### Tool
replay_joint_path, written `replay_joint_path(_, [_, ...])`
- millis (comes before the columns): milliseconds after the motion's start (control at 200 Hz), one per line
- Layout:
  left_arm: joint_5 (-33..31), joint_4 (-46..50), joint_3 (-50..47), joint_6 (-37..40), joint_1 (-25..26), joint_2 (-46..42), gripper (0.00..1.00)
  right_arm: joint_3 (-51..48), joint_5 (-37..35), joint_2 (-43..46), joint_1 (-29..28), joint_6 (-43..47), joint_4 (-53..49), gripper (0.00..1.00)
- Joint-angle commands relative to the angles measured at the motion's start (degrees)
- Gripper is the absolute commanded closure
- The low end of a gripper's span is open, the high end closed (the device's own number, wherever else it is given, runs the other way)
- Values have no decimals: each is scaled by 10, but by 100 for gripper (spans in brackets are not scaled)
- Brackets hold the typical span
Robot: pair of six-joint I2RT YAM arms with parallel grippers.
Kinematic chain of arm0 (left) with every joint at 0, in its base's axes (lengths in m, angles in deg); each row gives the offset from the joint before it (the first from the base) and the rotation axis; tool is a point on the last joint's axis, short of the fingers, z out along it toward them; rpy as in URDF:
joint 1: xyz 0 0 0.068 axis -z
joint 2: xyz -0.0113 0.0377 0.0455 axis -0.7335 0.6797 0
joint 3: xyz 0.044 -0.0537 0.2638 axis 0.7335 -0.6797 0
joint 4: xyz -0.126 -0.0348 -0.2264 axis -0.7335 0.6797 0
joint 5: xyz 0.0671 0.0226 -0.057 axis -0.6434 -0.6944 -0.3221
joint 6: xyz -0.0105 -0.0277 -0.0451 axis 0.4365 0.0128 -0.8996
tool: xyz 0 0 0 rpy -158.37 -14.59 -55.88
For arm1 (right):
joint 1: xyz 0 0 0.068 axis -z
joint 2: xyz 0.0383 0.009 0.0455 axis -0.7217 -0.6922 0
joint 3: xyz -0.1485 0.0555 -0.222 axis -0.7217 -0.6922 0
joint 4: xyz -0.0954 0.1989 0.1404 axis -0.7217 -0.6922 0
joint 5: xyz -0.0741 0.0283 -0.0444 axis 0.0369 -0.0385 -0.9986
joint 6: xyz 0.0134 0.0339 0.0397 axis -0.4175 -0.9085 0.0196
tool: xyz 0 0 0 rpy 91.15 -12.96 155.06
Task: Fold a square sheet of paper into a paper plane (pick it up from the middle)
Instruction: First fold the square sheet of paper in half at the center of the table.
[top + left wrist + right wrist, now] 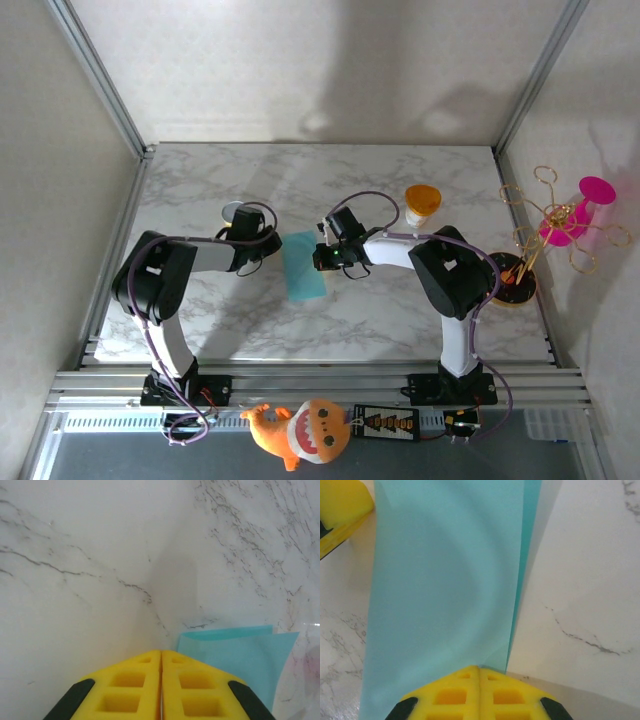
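The square sheet of paper lies in the middle of the tabletop, between the two tools. It looks doubled into a narrow strip, with one layer's edge peeking past the other. So the first lengthwise fold seems made, and the nose corners and wings are left. The left tool is clenched on nothing, just beside the strip's left edge. The right tool is clenched too, at the right edge. Whether it nips the paper or merely presses it, I can't tell.
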Motion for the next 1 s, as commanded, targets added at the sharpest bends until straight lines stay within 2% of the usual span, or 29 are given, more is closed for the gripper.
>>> replay_joint_path(0, [-17,-8,-9,13,-14,-20,90,-75,-175,-84,20,4,-203,100])
replay_joint_path(220, [24,-13,-6,-9,30,-56,90,-73,-175,-86,20,5,-205,100])
replay_joint_path(471, [17,-5,31,-25,49,15,91,-76,-176,-87,20,7,-204,100])
replay_joint_path(621, [-15,1,43,-12,41,46,91,-79,-175,-87,20,7,-203,100])
replay_joint_path(826, [-59,1,35,8,2,61,91,-80,-181,-88,20,12,-205,100])
replay_joint_path(996, [-67,20,58,32,-17,68,91,-80,-182,-90,20,13,-207,100])
